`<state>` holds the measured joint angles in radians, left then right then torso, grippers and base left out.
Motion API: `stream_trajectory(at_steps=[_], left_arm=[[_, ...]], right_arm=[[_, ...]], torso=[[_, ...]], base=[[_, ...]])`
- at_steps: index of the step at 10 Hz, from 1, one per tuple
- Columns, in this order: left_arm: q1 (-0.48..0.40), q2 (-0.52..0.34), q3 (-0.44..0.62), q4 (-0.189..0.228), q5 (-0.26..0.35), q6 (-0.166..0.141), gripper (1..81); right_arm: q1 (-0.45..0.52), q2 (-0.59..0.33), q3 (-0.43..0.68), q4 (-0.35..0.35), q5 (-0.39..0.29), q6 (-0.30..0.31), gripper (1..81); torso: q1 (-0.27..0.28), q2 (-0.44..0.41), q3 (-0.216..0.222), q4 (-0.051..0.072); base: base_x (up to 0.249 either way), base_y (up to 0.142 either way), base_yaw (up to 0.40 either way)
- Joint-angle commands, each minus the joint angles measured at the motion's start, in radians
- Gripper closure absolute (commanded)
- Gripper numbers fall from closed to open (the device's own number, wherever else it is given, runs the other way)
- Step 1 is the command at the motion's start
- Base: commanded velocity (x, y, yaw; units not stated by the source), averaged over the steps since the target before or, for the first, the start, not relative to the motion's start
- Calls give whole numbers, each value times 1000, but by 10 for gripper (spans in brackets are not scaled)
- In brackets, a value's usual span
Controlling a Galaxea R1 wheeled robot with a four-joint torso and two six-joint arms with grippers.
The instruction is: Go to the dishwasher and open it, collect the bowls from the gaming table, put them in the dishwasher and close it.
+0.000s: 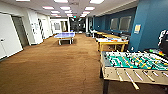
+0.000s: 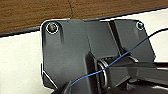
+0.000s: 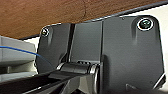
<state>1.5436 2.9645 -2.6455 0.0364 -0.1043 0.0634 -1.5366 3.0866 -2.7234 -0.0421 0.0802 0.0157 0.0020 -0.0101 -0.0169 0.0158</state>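
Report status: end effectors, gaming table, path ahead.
End effectors: state cannot be told from wrist views. Gaming table close ahead on the right, no bowls discernible on it. Brown carpet open ahead; ping-pong table farther down the room.

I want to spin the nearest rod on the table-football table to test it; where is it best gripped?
Grip a rod handle that sticks out from the table-football table's near long side, coming from the open carpet in front. The handles jut outward past the wall, so fingers can likely close around one crosswise.
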Motion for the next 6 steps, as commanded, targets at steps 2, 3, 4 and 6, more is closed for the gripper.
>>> stream_trajectory(at_steps=[2, 3, 4, 6], left_arm=[[-49, -2, 1, -6, 51, -1, 10], [-47, -2, 1, -6, 51, -1, 10], [-47, -2, 2, -6, 51, -1, 10], [-47, -4, 1, -6, 51, -1, 10]], right_arm=[[48, 13, 8, 5, -48, -3, 10], [49, 13, 8, 5, -48, -3, 10], [48, 13, 8, 5, -48, -3, 10], [48, 13, 8, 5, -48, -3, 10]], torso=[[0, 0, 0, 0], [-1, 0, 0, 0], [-1, 0, 0, 0], [0, 0, 0, 0]], base=[[140, 30, 0], [140, 68, 0], [140, 68, 0], [138, 68, 0]])
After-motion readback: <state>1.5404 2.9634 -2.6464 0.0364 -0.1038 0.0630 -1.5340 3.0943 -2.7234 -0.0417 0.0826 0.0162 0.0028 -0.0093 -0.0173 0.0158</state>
